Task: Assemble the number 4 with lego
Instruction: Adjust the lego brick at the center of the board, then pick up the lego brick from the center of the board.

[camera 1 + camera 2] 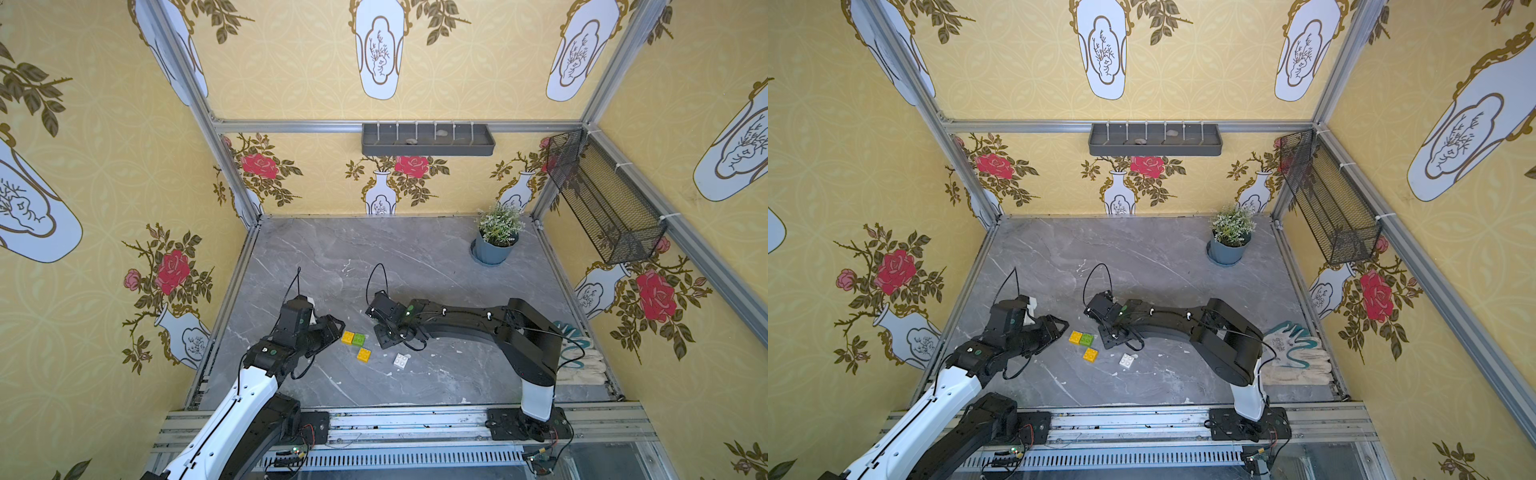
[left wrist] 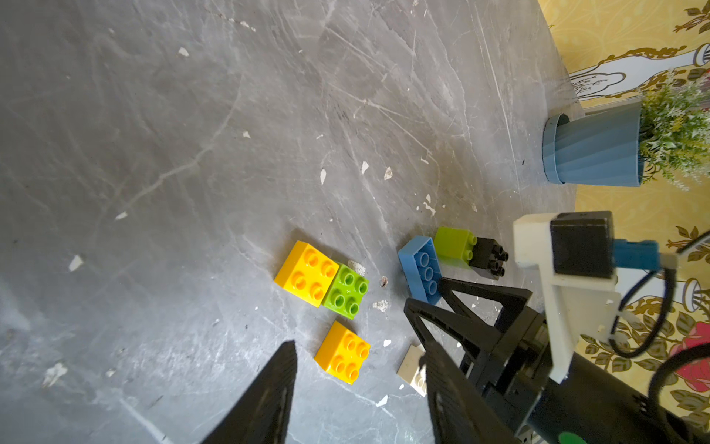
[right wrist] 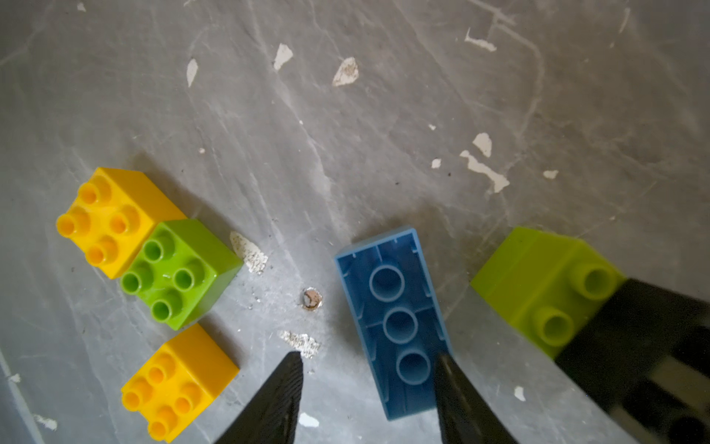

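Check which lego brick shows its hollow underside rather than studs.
The long blue brick. Its open underside, with three round tubes, faces the right wrist camera. The square bricks all show studs.

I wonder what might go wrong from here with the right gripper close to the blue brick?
The blue brick shows its hollow underside and sits off-centre between the open jaws of the right gripper; closing may shove it away.
The lime green brick joined to the black brick stands upright close by and may get knocked.
The left gripper hovers open nearby; arms may collide.
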